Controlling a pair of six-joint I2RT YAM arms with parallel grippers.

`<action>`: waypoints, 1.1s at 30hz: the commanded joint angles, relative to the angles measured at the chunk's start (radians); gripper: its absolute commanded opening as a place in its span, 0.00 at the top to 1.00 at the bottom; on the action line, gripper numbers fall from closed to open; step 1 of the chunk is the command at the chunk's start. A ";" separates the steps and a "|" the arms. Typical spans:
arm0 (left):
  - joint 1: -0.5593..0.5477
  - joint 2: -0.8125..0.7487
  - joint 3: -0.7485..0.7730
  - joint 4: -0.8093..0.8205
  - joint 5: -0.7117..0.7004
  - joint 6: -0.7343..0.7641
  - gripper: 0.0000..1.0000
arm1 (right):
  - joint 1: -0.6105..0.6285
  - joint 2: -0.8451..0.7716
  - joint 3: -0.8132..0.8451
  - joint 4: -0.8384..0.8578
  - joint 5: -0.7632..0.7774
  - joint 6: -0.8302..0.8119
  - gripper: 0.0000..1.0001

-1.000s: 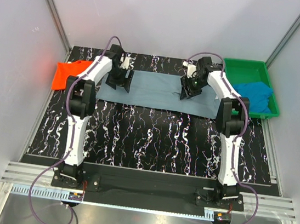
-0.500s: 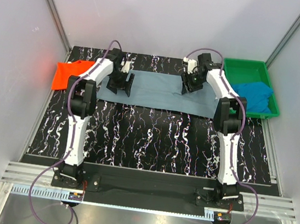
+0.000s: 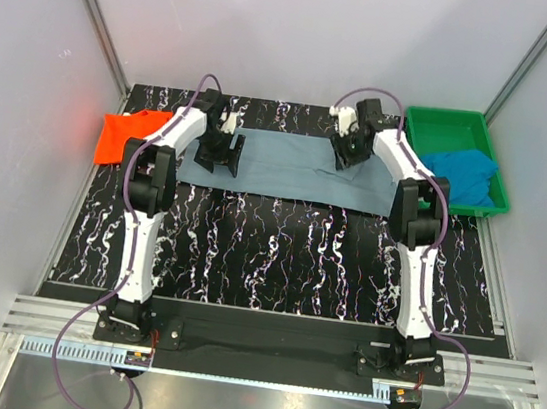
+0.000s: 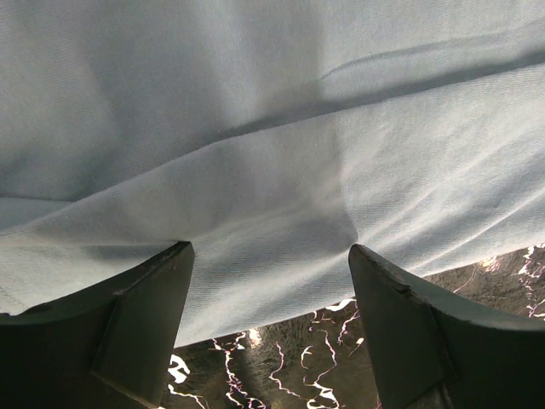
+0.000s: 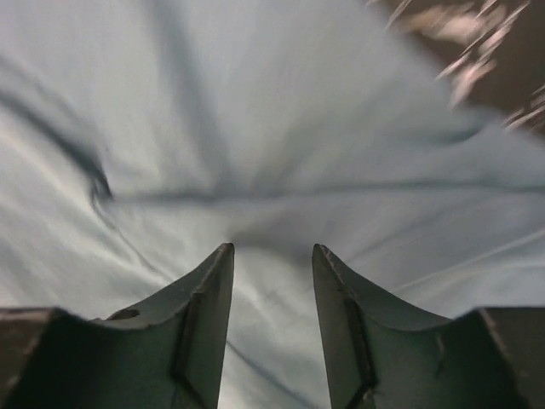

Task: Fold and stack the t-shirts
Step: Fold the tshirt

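Note:
A dusty grey-blue t-shirt (image 3: pixel 289 166) lies as a long flat strip across the far part of the table. My left gripper (image 3: pixel 222 153) hovers open over its left end; in the left wrist view the wide-spread fingers (image 4: pixel 128 324) straddle the shirt's (image 4: pixel 272 153) near edge, my left gripper (image 4: pixel 271 251) holding nothing. My right gripper (image 3: pixel 347 154) is over the shirt's right part, near its far edge. In the right wrist view its tips rest close on the cloth (image 5: pixel 272 128), my right gripper (image 5: pixel 272 249) open with a narrower gap. An orange-red t-shirt (image 3: pixel 126 135) lies far left. A bright blue t-shirt (image 3: pixel 459 174) sits in the tray.
A green plastic tray (image 3: pixel 446 121) stands at the far right corner. The black marbled table (image 3: pixel 277 255) stretches toward the arm bases. Grey walls close in the left, right and far sides.
My right gripper has shifted toward the shirt's far edge and its jaws have narrowed a little. The left gripper has hardly moved and stayed open.

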State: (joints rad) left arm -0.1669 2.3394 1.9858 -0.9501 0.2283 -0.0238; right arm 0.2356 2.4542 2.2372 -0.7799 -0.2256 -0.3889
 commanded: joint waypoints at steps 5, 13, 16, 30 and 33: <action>-0.019 0.009 -0.007 0.001 0.009 -0.008 0.20 | 0.028 -0.290 -0.398 0.159 0.081 -0.232 0.52; -0.031 0.008 -0.001 -0.003 0.005 -0.008 0.20 | 0.030 -0.304 -0.453 0.225 0.124 -0.263 0.51; -0.031 0.005 -0.004 -0.003 0.002 -0.007 0.20 | 0.033 -0.316 -0.456 0.270 0.138 -0.272 0.51; -0.033 0.011 0.004 0.001 -0.012 -0.002 0.20 | 0.091 -0.434 -0.564 0.188 0.065 -0.320 0.57; -0.039 0.006 0.004 0.001 -0.018 -0.002 0.20 | 0.096 -0.432 -0.596 0.176 0.051 -0.312 0.58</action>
State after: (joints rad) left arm -0.1856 2.3394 1.9858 -0.9497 0.1993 -0.0235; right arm 0.3214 2.0666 1.6703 -0.5812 -0.1394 -0.6884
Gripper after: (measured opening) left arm 0.802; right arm 0.424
